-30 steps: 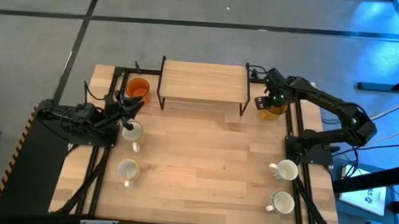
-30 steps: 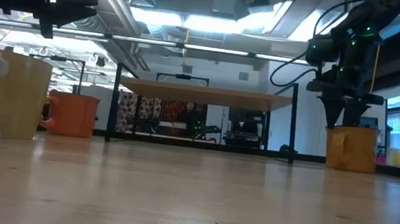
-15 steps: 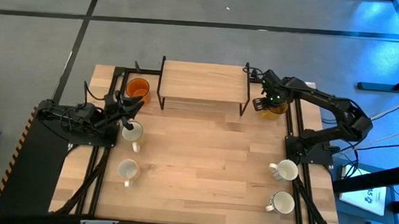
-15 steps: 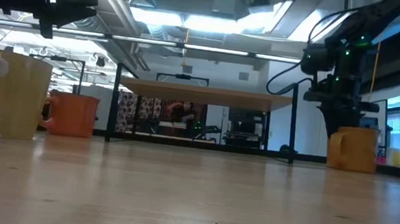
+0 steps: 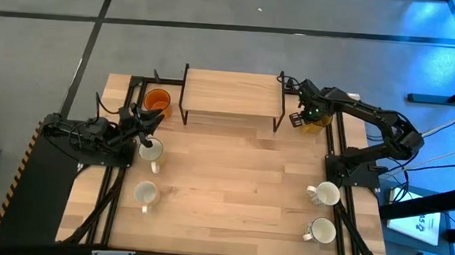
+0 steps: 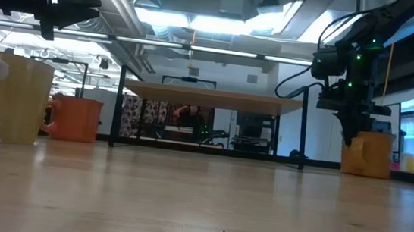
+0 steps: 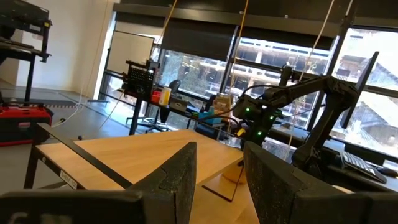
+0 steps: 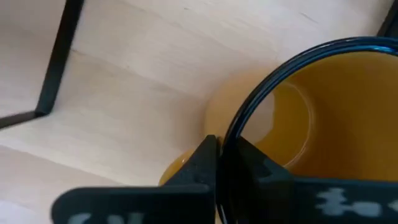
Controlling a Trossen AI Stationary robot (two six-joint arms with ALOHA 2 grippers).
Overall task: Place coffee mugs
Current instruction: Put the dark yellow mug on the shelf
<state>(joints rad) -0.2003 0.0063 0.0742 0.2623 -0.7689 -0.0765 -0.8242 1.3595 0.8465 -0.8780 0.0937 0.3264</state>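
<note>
The amber-yellow mug (image 5: 318,122) stands on its base at the table's far right, right of the wooden shelf (image 5: 232,92). My right gripper (image 5: 302,116) is shut on it. My left gripper (image 5: 143,129) hangs open with nothing between its fingers (image 7: 186,168), just above a white mug (image 5: 152,149) at the left. The orange mug (image 5: 157,101) stands at the far left. Another white mug (image 5: 145,193) stands near the left edge, and two more (image 5: 325,193) (image 5: 321,230) stand at the near right. My right gripper (image 8: 219,146) pinches the amber mug's wall at the rim (image 8: 231,138), on the side toward the shelf. One finger (image 8: 252,160) is inside the mug and the other (image 8: 200,160) outside. The fingers point down from above. The mug (image 6: 372,153) stands upright on the table.
The shelf's black legs (image 5: 277,115) stand close to the left of the amber mug. A black frame rail (image 5: 339,142) runs along the right side of the table, another (image 5: 121,176) along the left. The middle of the wooden table (image 5: 232,183) lies bare.
My right gripper has come down onto the amber mug, drifting a little toward the shelf, and has shut on the mug's wall. The mug stays on the table.
</note>
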